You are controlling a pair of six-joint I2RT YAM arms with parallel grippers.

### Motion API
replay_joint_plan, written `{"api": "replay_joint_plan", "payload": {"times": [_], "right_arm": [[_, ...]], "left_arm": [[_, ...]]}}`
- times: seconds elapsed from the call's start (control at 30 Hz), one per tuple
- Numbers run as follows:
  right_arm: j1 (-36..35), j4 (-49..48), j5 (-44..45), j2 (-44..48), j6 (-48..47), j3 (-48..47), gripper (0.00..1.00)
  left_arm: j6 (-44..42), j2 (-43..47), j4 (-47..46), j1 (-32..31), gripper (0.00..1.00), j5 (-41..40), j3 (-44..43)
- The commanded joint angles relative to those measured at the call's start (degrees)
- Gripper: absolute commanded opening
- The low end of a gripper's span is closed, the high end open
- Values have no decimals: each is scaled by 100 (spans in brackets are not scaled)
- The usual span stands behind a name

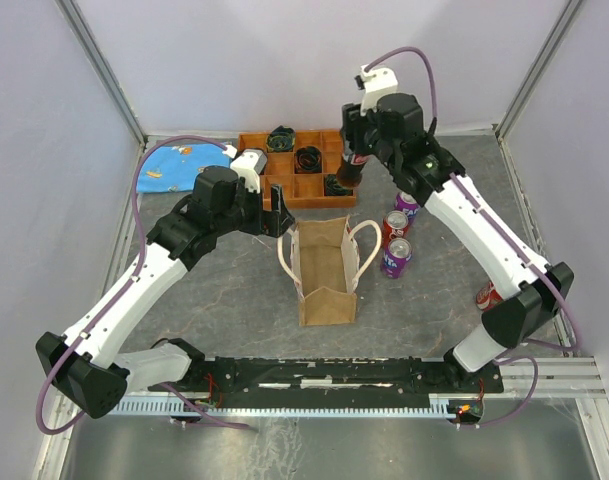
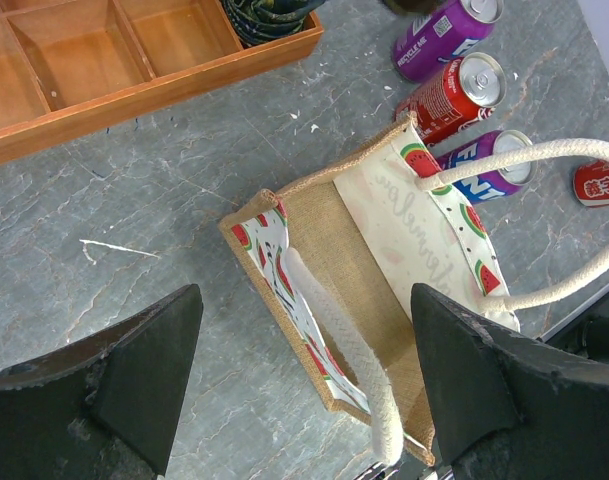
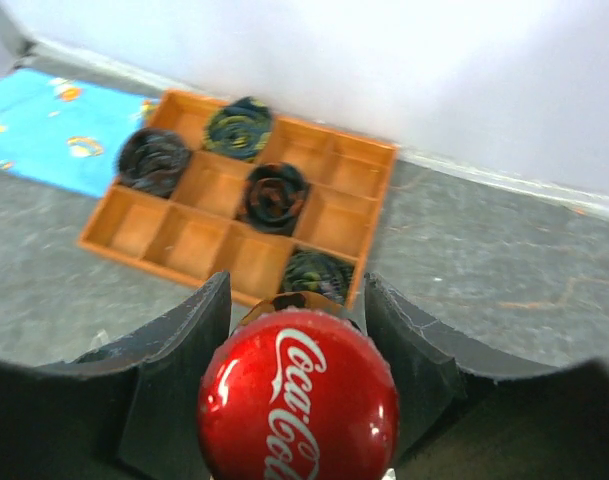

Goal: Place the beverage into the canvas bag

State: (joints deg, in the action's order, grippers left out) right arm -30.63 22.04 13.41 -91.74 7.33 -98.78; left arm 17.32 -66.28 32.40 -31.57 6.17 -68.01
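At far left, the blue cloth [image 1: 184, 165] lies out of the way. Our left jaws hang wide apart just beside the canvas bag [image 1: 329, 303], probably to steady its mouth. The bag stands open mid-table with nothing inside. Beyond it, by the wooden tray [image 1: 254, 137], our right jaws are clamped on the beverage [image 3: 299, 395], held upright and not yet over the bag. We judge the white handles [image 2: 544, 152] could snag it. Loose cans [image 1: 396, 257] crowd the bag's right side.

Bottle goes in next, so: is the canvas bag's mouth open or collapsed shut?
Open. The canvas bag has its walls apart; the left wrist view sees down to its bare bottom.
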Motion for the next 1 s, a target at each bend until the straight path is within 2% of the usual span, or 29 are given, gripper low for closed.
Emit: {"api": "replay_joint_plan", "payload": {"times": [0.0, 0.2, 0.5, 0.77, 0.97], "right_arm": [[-445, -142, -168, 599, 16, -441, 0], [-1035, 133, -119, 943, 234, -220, 0], [-1619, 42, 222, 1427, 517, 771, 0], [-1713, -854, 264, 1565, 663, 1835, 0], [-1744, -1208, 144, 1293, 647, 1970, 0]], "left_arm": [[-19, 88, -290, 37, 91, 84, 13], [-27, 102, -266, 31, 91, 70, 42], [-12, 55, -271, 37, 91, 111, 77], [8, 5, -288, 34, 91, 131, 81], [1, 27, -281, 37, 91, 138, 130]]}}
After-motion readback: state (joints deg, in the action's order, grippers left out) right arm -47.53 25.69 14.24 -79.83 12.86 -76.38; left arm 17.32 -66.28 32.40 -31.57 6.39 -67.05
